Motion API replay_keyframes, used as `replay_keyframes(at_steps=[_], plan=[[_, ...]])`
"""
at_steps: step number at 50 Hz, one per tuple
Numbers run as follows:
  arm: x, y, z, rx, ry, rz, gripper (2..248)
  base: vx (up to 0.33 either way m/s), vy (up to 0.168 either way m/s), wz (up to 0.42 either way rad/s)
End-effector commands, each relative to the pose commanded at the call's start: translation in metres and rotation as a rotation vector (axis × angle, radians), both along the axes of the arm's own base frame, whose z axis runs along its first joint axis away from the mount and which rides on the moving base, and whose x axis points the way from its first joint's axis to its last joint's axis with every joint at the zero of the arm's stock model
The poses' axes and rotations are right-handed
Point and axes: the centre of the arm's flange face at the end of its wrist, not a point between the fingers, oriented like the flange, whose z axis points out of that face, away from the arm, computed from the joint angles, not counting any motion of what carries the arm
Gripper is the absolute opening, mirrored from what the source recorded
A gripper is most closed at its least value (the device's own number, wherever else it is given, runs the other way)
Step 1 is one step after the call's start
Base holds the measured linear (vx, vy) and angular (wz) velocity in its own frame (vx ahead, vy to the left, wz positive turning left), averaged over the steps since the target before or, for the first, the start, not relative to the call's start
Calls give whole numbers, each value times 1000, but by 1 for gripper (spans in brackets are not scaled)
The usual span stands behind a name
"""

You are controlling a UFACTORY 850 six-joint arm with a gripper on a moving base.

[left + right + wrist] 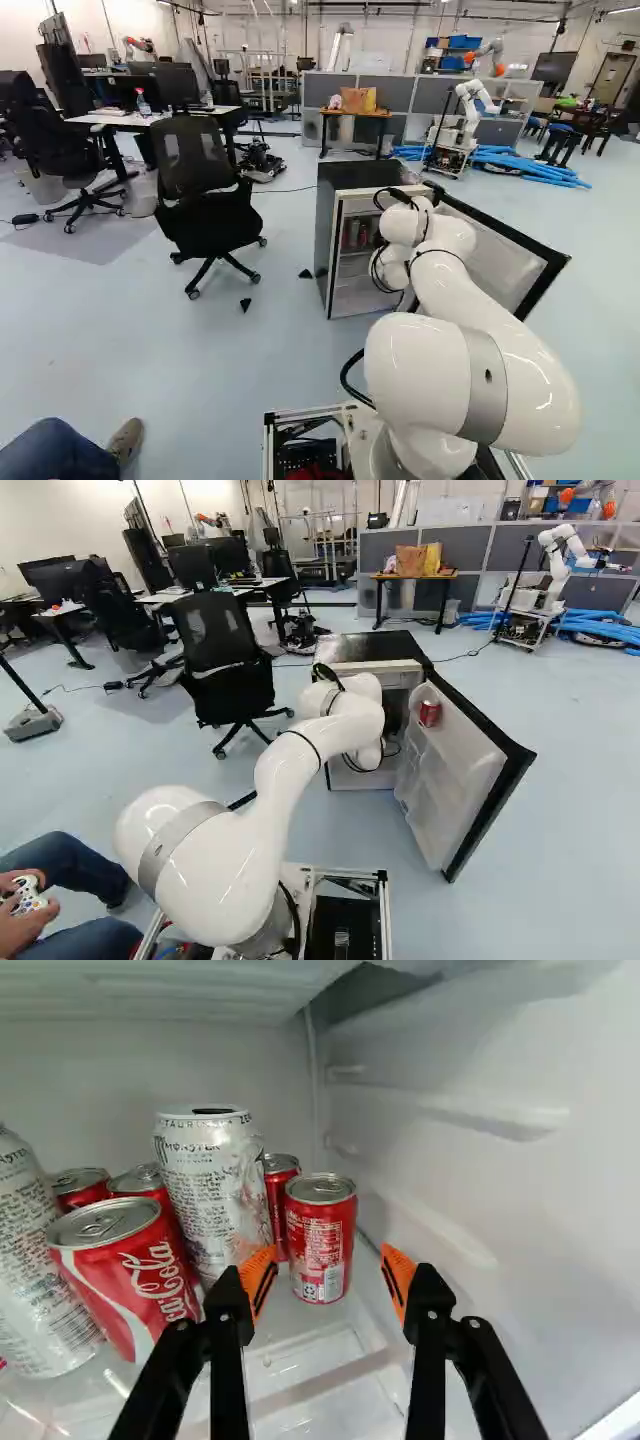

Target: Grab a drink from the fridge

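Inside fridge (370, 648), claw (330, 1278) spread open; just ahead, red can (320, 1235) with small white print and barcode (333, 1282).

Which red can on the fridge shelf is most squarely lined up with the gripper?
The front red can, seen between the gripper's open fingers. The rear red can is partly hidden behind it; the other red cans are off to one side.
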Motion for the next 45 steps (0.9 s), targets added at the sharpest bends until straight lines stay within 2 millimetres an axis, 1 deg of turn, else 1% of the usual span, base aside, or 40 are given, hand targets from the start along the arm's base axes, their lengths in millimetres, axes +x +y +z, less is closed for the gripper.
replay_keyframes(at_steps=[30,41,42,45], plan=[[22,0,-13,-29,-66,12,160,0,0,0],[22,0,-13,-29,-66,12,160,0,0,0],[22,0,-13,-29,-66,12,151,0,0,0],[22,0,-13,-29,-66,12,151,0,0,0]])
